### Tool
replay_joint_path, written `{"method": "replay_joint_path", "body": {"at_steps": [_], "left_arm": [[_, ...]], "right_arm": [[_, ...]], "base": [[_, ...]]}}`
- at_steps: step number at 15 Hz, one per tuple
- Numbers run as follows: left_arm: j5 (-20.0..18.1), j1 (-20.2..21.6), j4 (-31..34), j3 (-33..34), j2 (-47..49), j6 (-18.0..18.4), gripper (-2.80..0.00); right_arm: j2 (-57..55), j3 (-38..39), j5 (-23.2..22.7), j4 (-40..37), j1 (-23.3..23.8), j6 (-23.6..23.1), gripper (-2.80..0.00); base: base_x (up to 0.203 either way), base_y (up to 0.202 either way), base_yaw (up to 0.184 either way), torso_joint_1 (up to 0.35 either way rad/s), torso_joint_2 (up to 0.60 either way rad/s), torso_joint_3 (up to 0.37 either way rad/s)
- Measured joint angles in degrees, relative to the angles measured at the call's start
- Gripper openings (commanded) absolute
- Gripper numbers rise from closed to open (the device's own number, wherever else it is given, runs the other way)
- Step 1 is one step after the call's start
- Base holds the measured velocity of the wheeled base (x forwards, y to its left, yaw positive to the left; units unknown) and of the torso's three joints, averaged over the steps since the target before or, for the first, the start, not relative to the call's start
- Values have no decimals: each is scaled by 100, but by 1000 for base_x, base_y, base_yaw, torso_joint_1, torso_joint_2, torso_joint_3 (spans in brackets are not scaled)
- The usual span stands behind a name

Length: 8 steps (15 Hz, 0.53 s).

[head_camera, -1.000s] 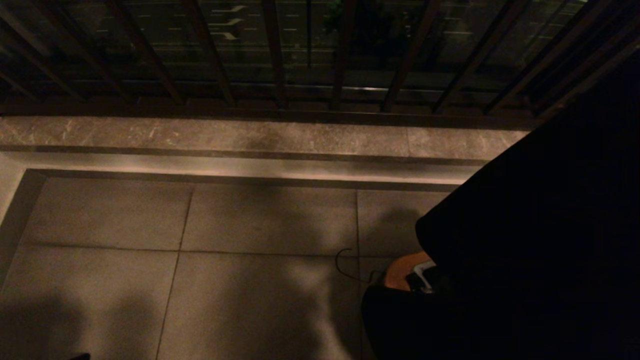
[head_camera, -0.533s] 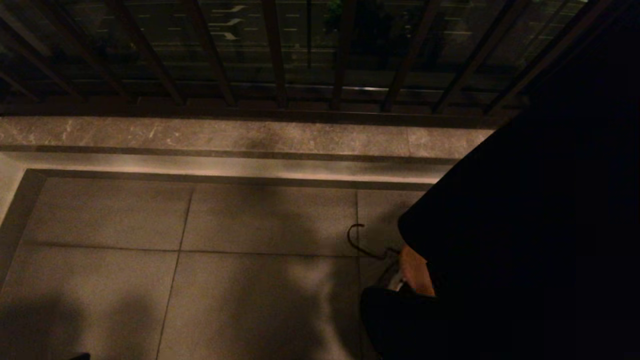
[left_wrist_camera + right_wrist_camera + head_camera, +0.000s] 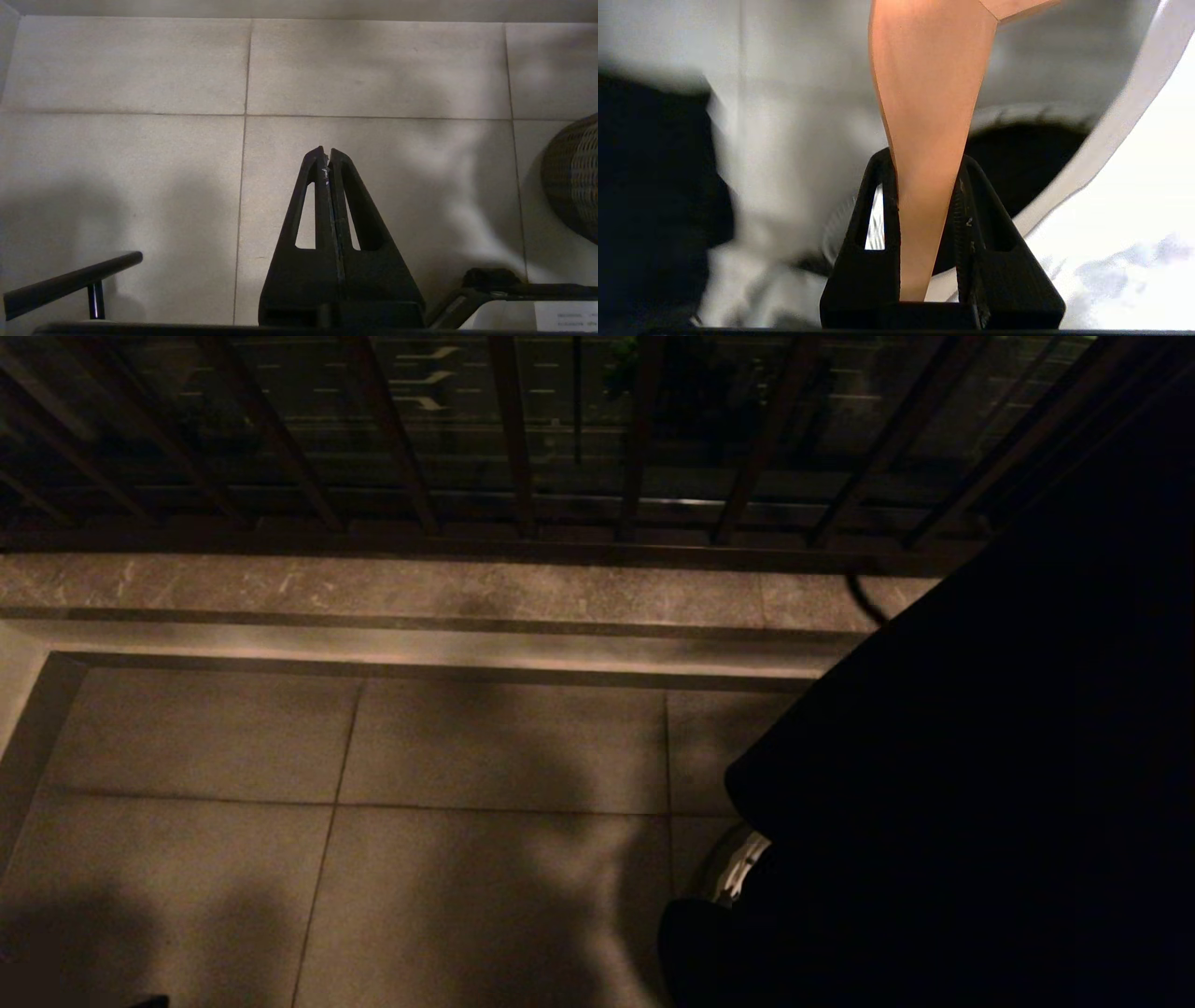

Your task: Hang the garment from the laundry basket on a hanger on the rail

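The right claw (image 3: 924, 186) clamps a tan wooden hanger (image 3: 931, 93).

Pale tiled floor (image 3: 495, 747) is bounded at far side by stone ledge (image 3: 420, 588). Laundry basket (image 3: 572, 177) is seen standing directly on tiles, well apart from ledge, partly hidden in head view.
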State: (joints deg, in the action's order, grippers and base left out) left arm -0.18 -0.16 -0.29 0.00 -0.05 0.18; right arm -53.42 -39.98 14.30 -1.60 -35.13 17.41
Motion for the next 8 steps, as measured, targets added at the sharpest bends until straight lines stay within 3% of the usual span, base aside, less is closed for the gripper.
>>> {"method": "replay_joint_path", "body": {"at_steps": [8], "left_arm": [[0, -2, -1, 0, 0, 0, -280]], "right_arm": [[1272, -2054, -286, -1701, 247, 41, -280]], "base": [[0, 0, 0, 0, 0, 0]]}}
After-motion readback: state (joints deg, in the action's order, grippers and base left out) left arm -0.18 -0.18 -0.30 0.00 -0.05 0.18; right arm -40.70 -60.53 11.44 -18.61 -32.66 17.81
